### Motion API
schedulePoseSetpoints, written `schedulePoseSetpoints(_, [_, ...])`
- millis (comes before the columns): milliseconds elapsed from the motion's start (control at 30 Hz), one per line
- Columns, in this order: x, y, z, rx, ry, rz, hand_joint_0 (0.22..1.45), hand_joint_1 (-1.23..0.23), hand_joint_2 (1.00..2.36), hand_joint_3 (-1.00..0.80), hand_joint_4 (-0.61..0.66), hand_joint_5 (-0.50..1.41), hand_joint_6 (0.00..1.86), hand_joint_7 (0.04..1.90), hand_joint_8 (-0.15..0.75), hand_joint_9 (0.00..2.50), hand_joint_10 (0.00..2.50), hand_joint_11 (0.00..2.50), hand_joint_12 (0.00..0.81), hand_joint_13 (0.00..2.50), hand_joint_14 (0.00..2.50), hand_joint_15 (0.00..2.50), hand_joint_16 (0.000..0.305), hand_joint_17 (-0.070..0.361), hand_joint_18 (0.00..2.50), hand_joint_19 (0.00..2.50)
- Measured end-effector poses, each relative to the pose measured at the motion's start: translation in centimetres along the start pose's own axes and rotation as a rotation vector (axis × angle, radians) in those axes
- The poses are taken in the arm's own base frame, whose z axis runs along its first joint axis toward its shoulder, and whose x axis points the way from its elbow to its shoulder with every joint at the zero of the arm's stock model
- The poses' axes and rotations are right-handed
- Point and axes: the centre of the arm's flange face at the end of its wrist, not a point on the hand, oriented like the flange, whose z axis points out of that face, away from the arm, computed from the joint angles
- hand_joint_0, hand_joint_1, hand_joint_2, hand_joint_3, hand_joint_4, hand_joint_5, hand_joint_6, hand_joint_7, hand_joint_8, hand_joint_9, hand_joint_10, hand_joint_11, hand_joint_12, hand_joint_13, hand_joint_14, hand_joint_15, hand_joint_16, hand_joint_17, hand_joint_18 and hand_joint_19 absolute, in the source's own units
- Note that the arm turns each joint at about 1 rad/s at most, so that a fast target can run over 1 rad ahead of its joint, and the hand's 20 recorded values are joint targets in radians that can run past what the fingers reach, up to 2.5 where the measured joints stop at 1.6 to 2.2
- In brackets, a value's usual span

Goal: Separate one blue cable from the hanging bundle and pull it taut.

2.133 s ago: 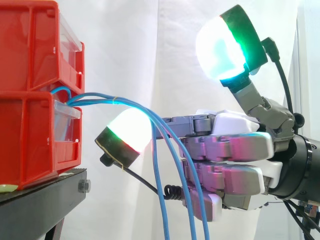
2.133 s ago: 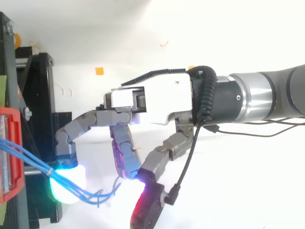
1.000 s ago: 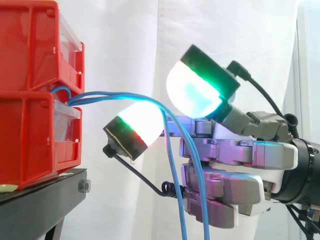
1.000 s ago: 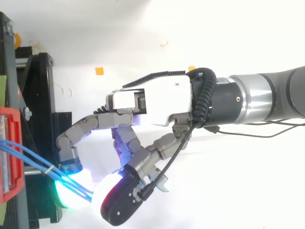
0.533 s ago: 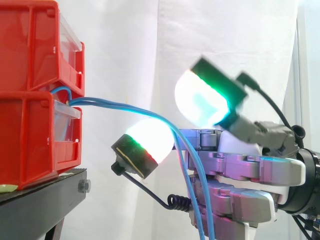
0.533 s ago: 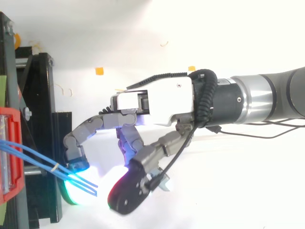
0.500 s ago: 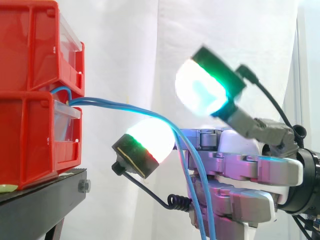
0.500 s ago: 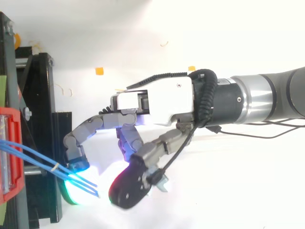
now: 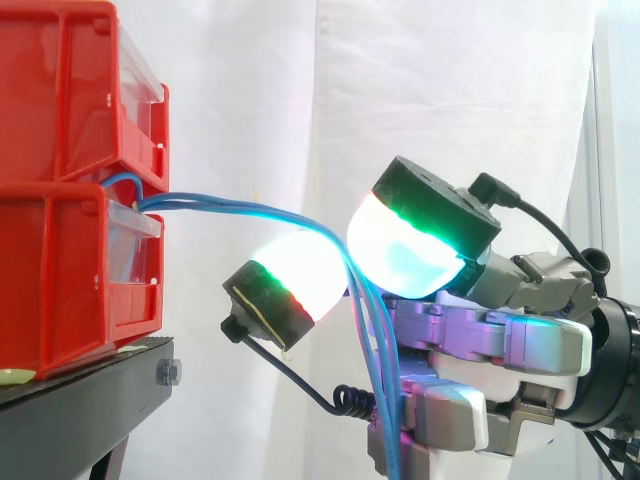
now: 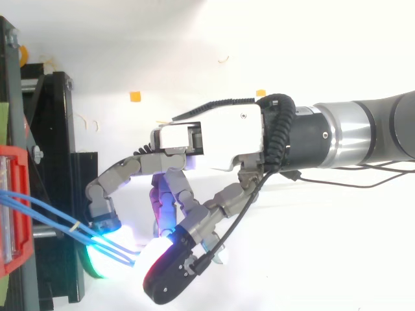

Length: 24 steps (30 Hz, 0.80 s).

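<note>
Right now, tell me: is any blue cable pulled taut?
No: the blue cables arc out from the red bins and droop down past the hand, none stretched straight.

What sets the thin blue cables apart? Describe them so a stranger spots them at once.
Start at the stacked red plastic bins on the black stand. From the lower one, the thin blue cables arch right and drop between the curled fingers of the robot hand. They are the only blue strands, bound by a pale tie.
</note>
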Motion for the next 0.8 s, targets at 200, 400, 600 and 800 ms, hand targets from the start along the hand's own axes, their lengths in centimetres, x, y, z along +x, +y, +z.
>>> schedulePoseSetpoints(200, [-0.05, -0.01, -0.01, 0.000, -0.005, 0.000, 0.63, -0.71, 1.00, -0.50, 0.09, 0.14, 0.50, 1.24, 0.081, 1.89, 0.00, 0.10, 0.232, 1.43, 0.02, 0.37, 0.060, 0.135, 1.26, 0.52])
schedulePoseSetpoints(400, [-0.07, 0.01, 0.00, 0.000, -0.007, 0.000, 0.43, -0.43, 1.00, -0.50, 0.11, 0.14, 0.51, 1.27, 0.135, 1.92, 0.00, 0.01, 0.278, 1.49, 0.01, 0.31, 0.080, 0.181, 1.40, 0.41])
schedulePoseSetpoints(600, [-0.07, -0.01, -0.01, 0.001, -0.007, 0.000, 0.60, -0.47, 1.01, -0.38, 0.10, 0.14, 0.50, 1.27, 0.087, 1.92, 0.00, 0.05, 0.251, 1.42, 0.01, 0.33, 0.070, 0.158, 1.24, 0.49])
schedulePoseSetpoints(800, [-0.07, -0.01, -0.02, 0.001, -0.007, 0.000, 0.70, -0.64, 1.01, -0.15, 0.14, 0.15, 0.50, 1.28, 0.046, 2.00, 0.00, 0.06, 0.258, 1.47, 0.01, 0.32, 0.070, 0.158, 1.33, 0.45])
